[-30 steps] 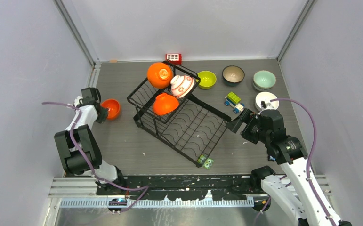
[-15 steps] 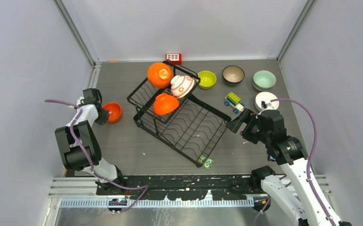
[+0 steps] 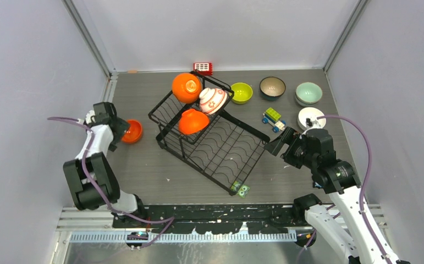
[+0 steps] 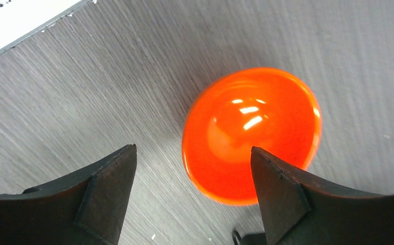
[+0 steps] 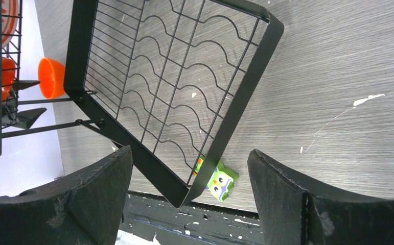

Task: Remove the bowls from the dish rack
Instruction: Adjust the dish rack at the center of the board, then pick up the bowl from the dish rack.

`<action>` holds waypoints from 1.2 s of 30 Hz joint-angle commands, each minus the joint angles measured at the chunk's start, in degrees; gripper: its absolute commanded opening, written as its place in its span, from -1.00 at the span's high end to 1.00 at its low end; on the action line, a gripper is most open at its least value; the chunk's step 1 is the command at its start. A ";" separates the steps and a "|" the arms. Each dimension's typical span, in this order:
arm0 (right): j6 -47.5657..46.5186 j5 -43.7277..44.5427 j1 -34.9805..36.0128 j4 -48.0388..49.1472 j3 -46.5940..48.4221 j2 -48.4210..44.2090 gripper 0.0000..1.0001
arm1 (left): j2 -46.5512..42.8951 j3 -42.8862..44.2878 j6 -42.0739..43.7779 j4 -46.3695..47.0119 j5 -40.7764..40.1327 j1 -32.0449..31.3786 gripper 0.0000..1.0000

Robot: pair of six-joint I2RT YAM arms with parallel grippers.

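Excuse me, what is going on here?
Two robot arms are emptying a dish rack. The left gripper hangs open over an orange bowl standing on the table left of the rack. The right gripper is open beside the rack's right corner. Two orange bowls and a floral bowl are in the rack; four bowls stand at the far right.

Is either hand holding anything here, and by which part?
Nothing is held. The left hand stands open over the orange bowl, which sits on the table; the right hand is open beside the dish rack.
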 commanded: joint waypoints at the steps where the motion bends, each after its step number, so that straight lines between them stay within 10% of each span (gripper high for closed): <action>1: -0.64 -1.77 0.19 0.47 3.86 0.62 -0.74 | -9.77 2.75 0.28 -4.03 -0.54 -0.42 -0.73; 15: -1.51 -7.37 8.93 11.69 15.08 8.75 -0.73 | -31.38 14.57 12.02 -5.02 0.71 -21.02 -0.95; 29: 24.11 2.43 28.61 50.01 7.88 15.37 -0.66 | -43.97 3.71 7.35 4.60 13.92 -21.58 -0.82; 36: 22.62 13.31 29.28 48.08 10.05 17.80 -0.59 | -46.74 -1.26 2.01 5.19 16.06 -22.47 -0.76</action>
